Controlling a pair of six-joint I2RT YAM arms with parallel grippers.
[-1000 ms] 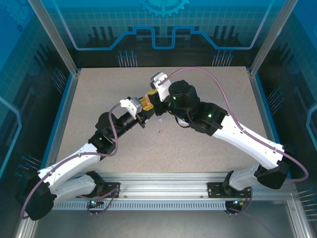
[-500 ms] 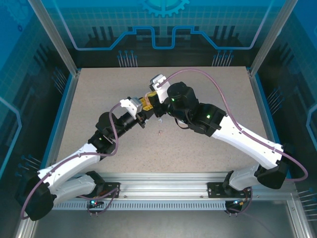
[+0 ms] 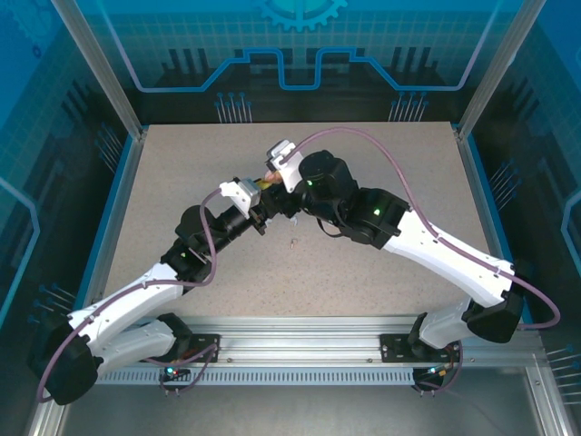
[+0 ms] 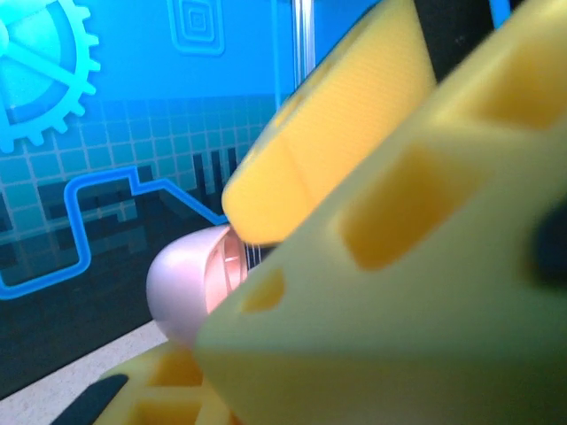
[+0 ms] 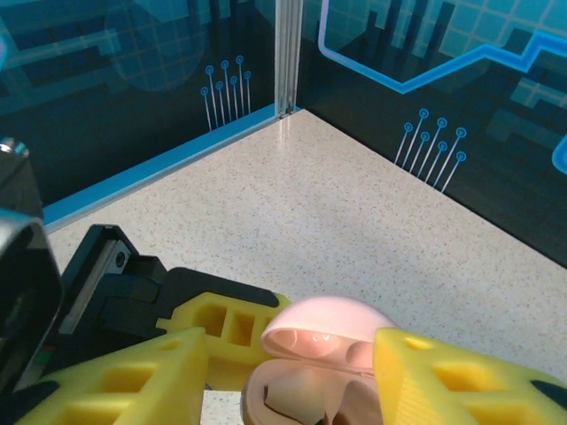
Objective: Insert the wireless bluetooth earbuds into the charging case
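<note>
From above, at the left: the left gripper (image 3: 260, 207), stretched up and rightward over the speckled table (image 3: 182, 163), tip to tip with the right gripper (image 3: 275, 189) near mid-table. No telling from there, or through the left wrist camera, whether open or clamped. Just blurred yellow fingers (image 4: 337, 133) crowding the lens, with the rounded pink charging case (image 4: 186, 283) peeking out just beyond them, touching or nearly so.

Moving right, through the right wrist camera: the charging case (image 5: 319, 354) again, lid (image 5: 328, 320) up, low between the two yellow fingers of the right gripper (image 5: 292, 376). Jaws spread, the finger at the picture's right against the case's edge and the finger at the picture's left clear of it. Behind that gap, one yellow finger of the left gripper on its black mount (image 5: 115, 283), right up against the back of the case. Inside the case, pale hollows, too dim to tell whether filled.

Further right from above: one tiny pinkish earbud (image 3: 292, 242) loose on the table, just below the meeting grippers, apart from both and outside the case.
</note>
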